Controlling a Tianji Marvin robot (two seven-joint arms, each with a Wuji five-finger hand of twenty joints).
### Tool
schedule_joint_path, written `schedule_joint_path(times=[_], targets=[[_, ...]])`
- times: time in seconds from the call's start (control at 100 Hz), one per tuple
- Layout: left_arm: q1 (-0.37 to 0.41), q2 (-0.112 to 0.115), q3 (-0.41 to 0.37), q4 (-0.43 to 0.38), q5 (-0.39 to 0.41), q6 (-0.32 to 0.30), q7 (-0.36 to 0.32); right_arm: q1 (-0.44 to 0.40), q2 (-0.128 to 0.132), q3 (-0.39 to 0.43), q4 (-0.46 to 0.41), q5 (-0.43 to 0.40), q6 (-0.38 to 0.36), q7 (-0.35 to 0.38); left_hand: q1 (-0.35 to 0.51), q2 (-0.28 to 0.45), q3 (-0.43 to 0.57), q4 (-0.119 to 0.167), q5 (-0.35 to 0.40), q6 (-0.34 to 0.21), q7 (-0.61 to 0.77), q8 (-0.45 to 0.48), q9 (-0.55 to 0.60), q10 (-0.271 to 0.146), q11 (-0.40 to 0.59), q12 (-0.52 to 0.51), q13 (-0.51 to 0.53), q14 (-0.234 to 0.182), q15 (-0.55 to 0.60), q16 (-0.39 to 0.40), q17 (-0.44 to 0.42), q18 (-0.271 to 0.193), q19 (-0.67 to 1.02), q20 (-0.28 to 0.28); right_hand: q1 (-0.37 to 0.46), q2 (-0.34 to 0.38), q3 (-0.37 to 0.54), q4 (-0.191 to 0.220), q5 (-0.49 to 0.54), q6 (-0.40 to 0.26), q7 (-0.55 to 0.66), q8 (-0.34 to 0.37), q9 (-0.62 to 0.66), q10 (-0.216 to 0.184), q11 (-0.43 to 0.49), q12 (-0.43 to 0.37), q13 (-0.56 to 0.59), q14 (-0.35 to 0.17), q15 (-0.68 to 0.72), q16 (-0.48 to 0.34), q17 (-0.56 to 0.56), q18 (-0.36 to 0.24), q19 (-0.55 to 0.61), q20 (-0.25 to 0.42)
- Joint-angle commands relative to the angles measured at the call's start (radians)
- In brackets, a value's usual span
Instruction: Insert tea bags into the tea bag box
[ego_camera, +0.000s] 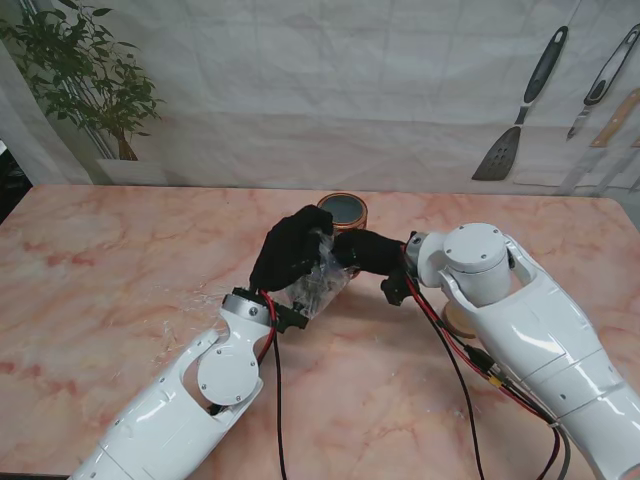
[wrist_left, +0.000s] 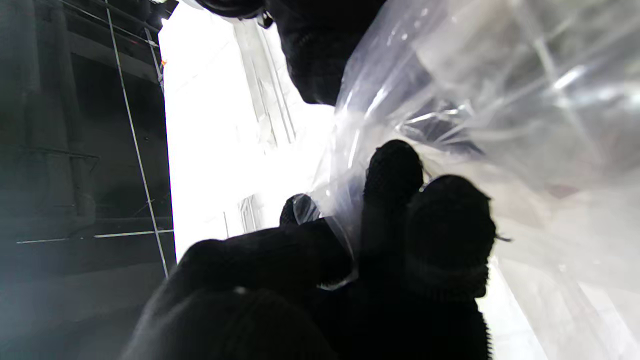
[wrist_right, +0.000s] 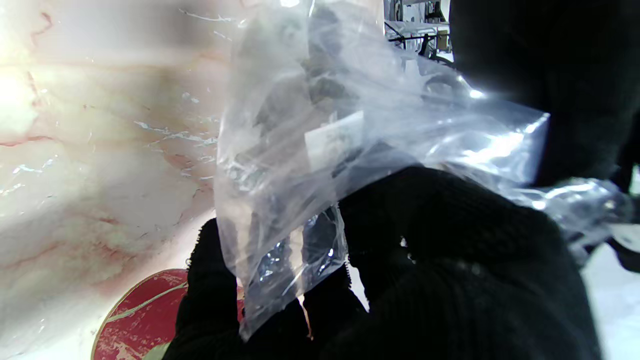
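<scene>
Both robot hands meet over the middle of the pink marbled counter (ego_camera: 100, 270), just on the near side of the round copper-rimmed tin (ego_camera: 343, 210).

Left robot hand (ego_camera: 288, 250): black-gloved, fingers curled down and closed on the top edge of a clear plastic bag (ego_camera: 318, 283). The left wrist view shows the fingertips (wrist_left: 392, 170) pressed into the film, with the plastic bunched between them and the thumb. Clamped on the bag.

Right robot hand (ego_camera: 368, 252): also gloved, reaching in from the tin's right side and touching the same bag at its upper right edge. From its wrist camera the fingers (wrist_right: 210, 280) sit under and around the crumpled film, which drapes over the knuckles. Closed on the bag too, so the bag hangs between the two hands, off the counter.

Bag contents: dark shapes and a small pale tag (wrist_right: 334, 140) show through the film, probably tea bags; too blurred to count.

The tin stands on the counter directly behind the hands, its dark top facing up, partly hidden by the left hand. In the right wrist view a red, gold-edged round surface (wrist_right: 140, 315) shows just beside the fingers; I cannot tell whether it belongs to the tin.
</scene>
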Motion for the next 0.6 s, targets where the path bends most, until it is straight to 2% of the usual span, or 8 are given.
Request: schedule_joint_path(times=[0.0,0.33,0.59], targets=[[0.005,0.0,-0.011,-0.014,0.003,0.011,-0.001,-0.013,0.0,0.011,-0.012,0.0,0.003,-0.002,0.12,0.027,0.031,-0.015,-0.034,-0.022,0.013,0.008,-0.006,-0.095,0.033,0.033,-0.015,0.056,-0.015,-0.003,0.003,-0.056,-0.023,-0.022,0.008,0.032,0.059,0.062,-0.01,-0.021,0.05,0.039,-0.035,-0.02,0.02,-0.015,-0.032,-0.033,-0.006,-0.015,-0.009,-0.037,-0.016,0.001],[0.028,0.004,-0.041,-0.038,0.009,0.039,0.007,-0.058,-0.021,0.09,-0.028,0.062,0.035,-0.071,0.121,0.023,0.033,-0.016,-0.031,-0.019,0.01,0.007,-0.003,-0.09,0.033,0.034,-0.011,0.058,-0.008,0.0,0.005,-0.057,-0.017,-0.019,0.001,0.035,0.074,0.065,-0.019,-0.009,0.049,0.066,-0.053,-0.024,0.005,-0.03,-0.054,-0.04,-0.015,-0.034,-0.016,-0.047,-0.051,0.008],[0.023,0.004,-0.039,-0.034,0.016,0.06,0.007,-0.081,-0.025,0.121,-0.065,0.067,0.028,-0.104,0.121,0.022,0.034,-0.017,-0.03,-0.018,0.009,0.008,-0.002,-0.09,0.032,0.034,-0.009,0.057,-0.006,0.001,0.007,-0.059,-0.015,-0.019,0.004,0.034,0.065,0.058,-0.012,-0.02,0.041,0.065,-0.061,-0.025,-0.034,-0.064,-0.053,-0.04,-0.043,-0.061,-0.015,-0.045,-0.07,0.024]])
